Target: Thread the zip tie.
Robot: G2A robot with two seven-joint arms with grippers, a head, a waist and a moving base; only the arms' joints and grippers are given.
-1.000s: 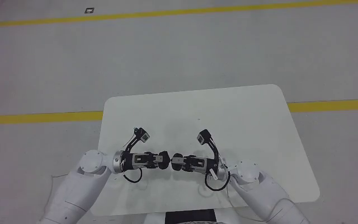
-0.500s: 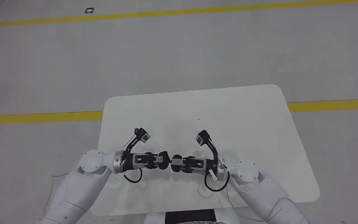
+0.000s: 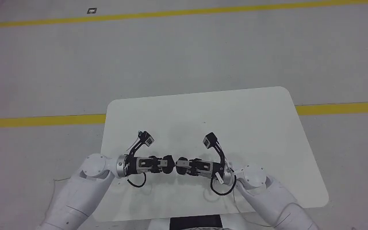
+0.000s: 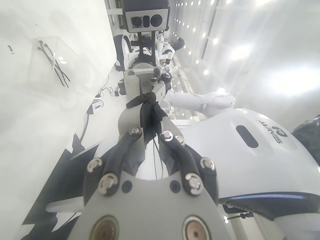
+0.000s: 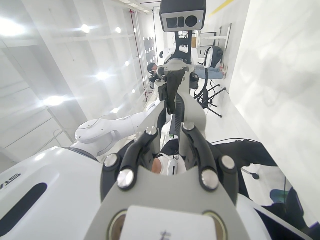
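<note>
Pinching a thin, flat black zip tie [image 4: 149,112] in my left gripper [image 4: 147,122] as my right gripper [image 5: 172,104] opens, tips meeting above the smooth white table [image 3: 259,115].

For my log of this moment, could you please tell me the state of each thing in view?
Left claw: shut on the zip tie.
Right claw: just opening.
Zip tie: held by the left claw, above the table.
Spare ties: lying loose in a clear box.
</note>
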